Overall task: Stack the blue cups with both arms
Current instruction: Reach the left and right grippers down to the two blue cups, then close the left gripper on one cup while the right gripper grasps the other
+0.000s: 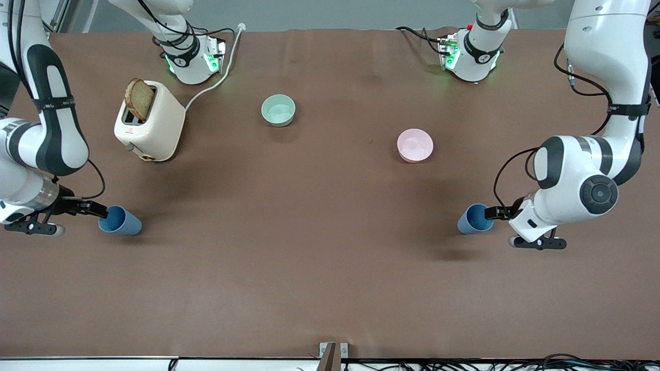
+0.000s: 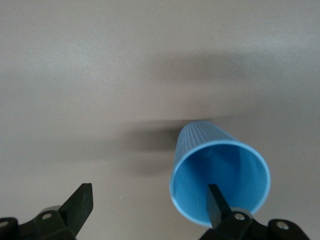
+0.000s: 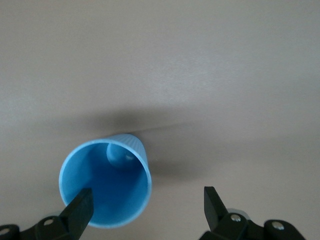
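A cream toaster [image 1: 149,122] stands on the brown table [image 1: 309,257] toward the right arm's end, with a slice of brown bread [image 1: 139,99] sticking up out of its slot. Its white cord [image 1: 219,72] trails away across the tabletop, farther from the front camera. A mint-green bowl [image 1: 278,110] sits near the middle of the table. A pink bowl [image 1: 415,145] sits apart from it, nearer the front camera and toward the left arm's end.
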Motion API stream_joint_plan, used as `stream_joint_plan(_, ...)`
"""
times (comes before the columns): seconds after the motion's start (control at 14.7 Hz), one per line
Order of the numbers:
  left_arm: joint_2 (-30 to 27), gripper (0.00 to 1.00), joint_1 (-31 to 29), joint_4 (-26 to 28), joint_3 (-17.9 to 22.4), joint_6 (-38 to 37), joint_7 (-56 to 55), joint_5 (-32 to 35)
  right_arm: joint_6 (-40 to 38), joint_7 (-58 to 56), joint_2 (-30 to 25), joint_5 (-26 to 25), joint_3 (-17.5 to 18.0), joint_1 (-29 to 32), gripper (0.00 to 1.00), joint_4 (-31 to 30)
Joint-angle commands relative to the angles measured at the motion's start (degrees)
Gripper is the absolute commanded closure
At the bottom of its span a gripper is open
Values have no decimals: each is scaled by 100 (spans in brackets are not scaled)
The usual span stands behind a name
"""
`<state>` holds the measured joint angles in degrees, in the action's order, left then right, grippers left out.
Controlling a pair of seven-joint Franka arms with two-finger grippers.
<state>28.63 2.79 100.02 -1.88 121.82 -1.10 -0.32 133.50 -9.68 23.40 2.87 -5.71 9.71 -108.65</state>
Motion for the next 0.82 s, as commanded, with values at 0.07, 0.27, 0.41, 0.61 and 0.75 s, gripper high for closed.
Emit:
stream_joint_plan(0.07, 143, 0, -16, 27, -137, 157, 84, 58, 141, -25, 112, 240, 52, 5, 3, -42)
stream_joint_plan(0.27, 222, 18, 2, 27, -146, 149, 84, 58, 430, -51, 314, 249, 52, 40, 3, -42)
stream_joint_plan(0.41, 240, 33, 2, 27, -146, 131, 92, 58, 475, -104, 367, 249, 52, 58, 3, -33)
stream_joint_plan(0.61, 222, 82, -16, 18, -146, 79, 92, 58, 484, -104, 394, 249, 52, 58, 3, -42)
stream_joint_plan(0.75, 222, 99, -16, 0, -146, -96, 101, 58, 466, -104, 394, 249, 52, 49, 3, -42)
